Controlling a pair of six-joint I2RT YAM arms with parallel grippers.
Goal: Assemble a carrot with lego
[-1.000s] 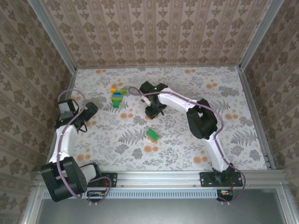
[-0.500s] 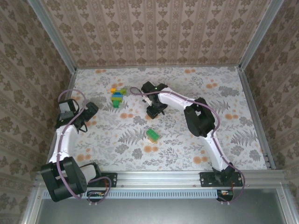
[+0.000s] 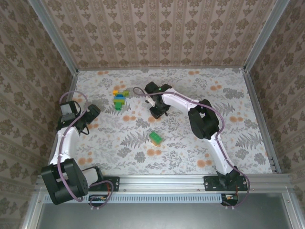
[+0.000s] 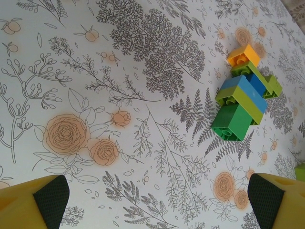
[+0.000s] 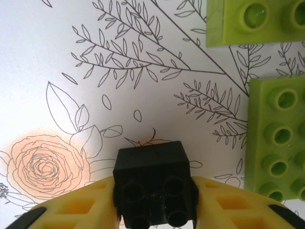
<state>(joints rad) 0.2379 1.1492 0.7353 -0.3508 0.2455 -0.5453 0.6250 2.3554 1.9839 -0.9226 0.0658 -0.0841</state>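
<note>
I am holding my left arm (image 3: 64, 143) folded along the left side, its left gripper (image 4: 157, 198) spread wide. I am holding my right arm (image 3: 209, 129) stretched forward and inward, its right gripper (image 5: 155, 202) closing on a black brick (image 5: 151, 171) between both fingers.

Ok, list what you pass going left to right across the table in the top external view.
left gripper → build of yellow, green and blue bricks → right gripper, closing on a black brick. The loose green brick nearer the bases overlaps it, so I left it out.
</note>
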